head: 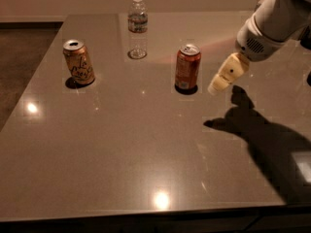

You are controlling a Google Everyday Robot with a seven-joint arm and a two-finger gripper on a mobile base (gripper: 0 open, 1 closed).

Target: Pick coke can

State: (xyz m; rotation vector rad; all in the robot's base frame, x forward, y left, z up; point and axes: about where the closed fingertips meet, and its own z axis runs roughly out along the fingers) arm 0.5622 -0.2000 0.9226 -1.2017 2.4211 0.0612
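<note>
**Ana:** Where is the gripper?

**Ben:** The gripper (216, 86) hangs low over the table (146, 149), just to the right of the coke can (187, 68). It is near the can but not touching it. It points down and to the left.

**Ana:** Is it spread wide or pressed together?

**Ben:** It is spread wide.

**Ana:** What does the coke can look like?

**Ben:** It is red-orange and round, and it stands up straight. Its top is silver, and a pale band runs near its bottom. It sits around the middle of the table, a bit toward the back, with a small dark patch under it.

**Ana:** Is there room around it?

**Ben:** Lots. The table is bare in front of it and on both sides. The bottle (137, 27) stands behind it to the left, well apart. The gold can (78, 62) is far off, near the left edge. The front edge is a long way from the coke can.

**Ana:** What do things feel like?

**Ben:** The table looks flat, smooth and shiny, with bright spots (161, 199) of light on it. The gripper is pale cream. The arm (277, 23) is white and rounded. The bottle is clear with a white cap. The gold can has dark curly writing. The arm's shadow (265, 137) lies dark on the right.
</note>
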